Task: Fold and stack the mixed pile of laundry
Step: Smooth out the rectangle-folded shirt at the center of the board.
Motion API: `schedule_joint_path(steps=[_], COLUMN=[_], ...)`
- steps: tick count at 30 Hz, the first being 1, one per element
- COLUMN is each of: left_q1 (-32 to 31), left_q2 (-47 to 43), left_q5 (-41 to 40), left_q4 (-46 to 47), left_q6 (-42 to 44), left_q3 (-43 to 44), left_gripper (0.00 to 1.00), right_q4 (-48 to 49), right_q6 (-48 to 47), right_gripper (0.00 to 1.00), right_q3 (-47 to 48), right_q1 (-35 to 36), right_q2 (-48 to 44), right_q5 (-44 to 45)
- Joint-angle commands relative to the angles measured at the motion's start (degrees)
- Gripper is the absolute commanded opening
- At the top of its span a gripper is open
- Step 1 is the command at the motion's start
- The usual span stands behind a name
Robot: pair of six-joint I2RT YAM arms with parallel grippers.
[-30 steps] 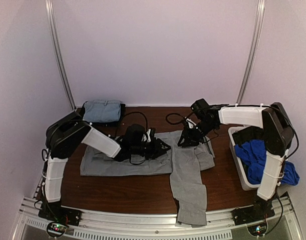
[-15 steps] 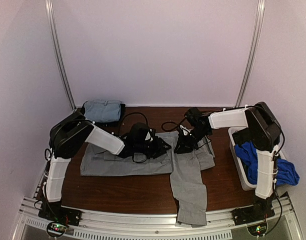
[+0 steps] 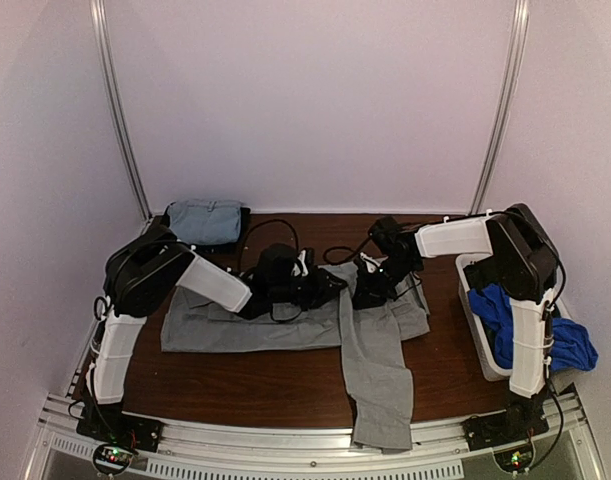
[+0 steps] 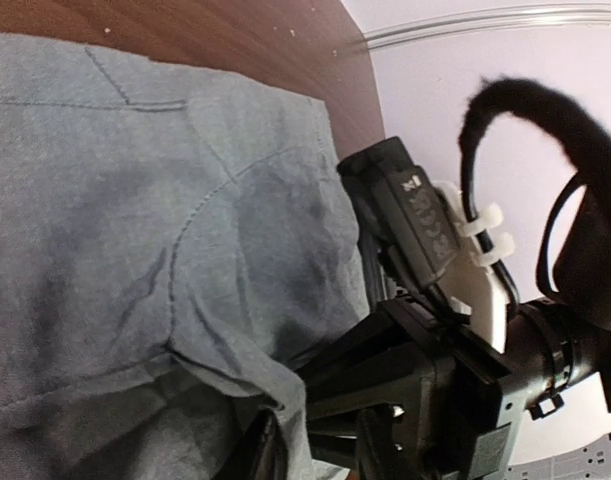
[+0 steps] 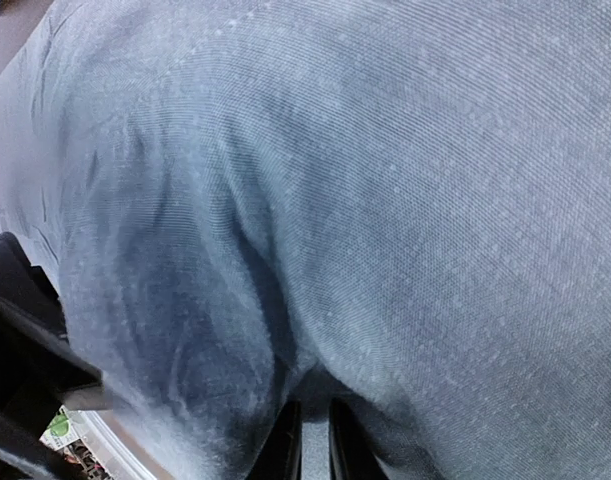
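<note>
Over the last second the right gripper [image 3: 368, 290] has dropped onto the waist of the grey trousers [image 3: 375, 350]. The left gripper [image 3: 330, 285] has edged toward the bin to meet it, so the 2 now sit close together.

The trousers lie spread on the table [image 3: 265, 385] just beside the bin's near wall. 1 leg stretches flat away from the bin and the other runs down to the front edge, its cuff overhanging.

The cloth looks light, limp and slightly creased. It should sag and slide rather than hold shape, so the thicker seamed waistband is probably the surest place to pinch, with 2 holds set well apart.

In the left wrist view a raised ridge of cloth runs down to the finger at the bottom edge, but whether it is clamped I cannot tell. In the right wrist view the fingers [image 5: 288, 455] stand close together with the fabric bulging right over them. A pinch looks likely, but the contact is hidden.

A royal-blue garment [image 3: 505, 310] hangs in the bin, and a folded pale blue-grey garment [image 3: 203, 220] sits far from the bin at the back.
</note>
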Motion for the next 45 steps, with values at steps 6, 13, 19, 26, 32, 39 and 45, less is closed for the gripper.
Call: schedule_joint_path(steps=[6,13,19,26,32,39,45], left_q1=[-0.2,1.2,1.8,4.6,5.5,11.2,19.9], left_q2=[-0.6,-11.5,-20.4,-28.1,-32.0,-31.5,-26.2], left_q5=[-0.8,-9.5,-16.1,-14.8,-16.6,-16.0,-14.7], left_q4=[8.0,-16.6,-31.1,-42.5,-54.4,-56.5,-57.4], left_q6=[-1.4,3.6,18.9,28.3,31.5,32.0,36.4], left_q3=[-2.9,-11.1,-10.7,-12.2,-15.4,-20.4,-16.5], left_gripper=[0.04,0.0,0.07,0.32,0.32,0.32,0.32], right_q4=[-1.2,-2.3,-1.0,-6.8,-3.3,-3.0,-5.5], right_q6=[-0.5,-1.8,-2.9,-4.5,-4.1,-5.7,-6.1], right_gripper=[0.13,0.13,0.18,0.17,0.2,0.2,0.21], right_q3=[-1.0,0.3,4.2,14.7,6.9,9.0,20.4], right_q1=[-1.0,-1.0,-1.0,-0.2,0.4,1.7,-0.1], right_q2=[1.6,1.3,-0.8,5.0,-1.3,5.5,15.0], right_q5=[1.5,2.2,0.0,0.7,0.9,0.3,1.9])
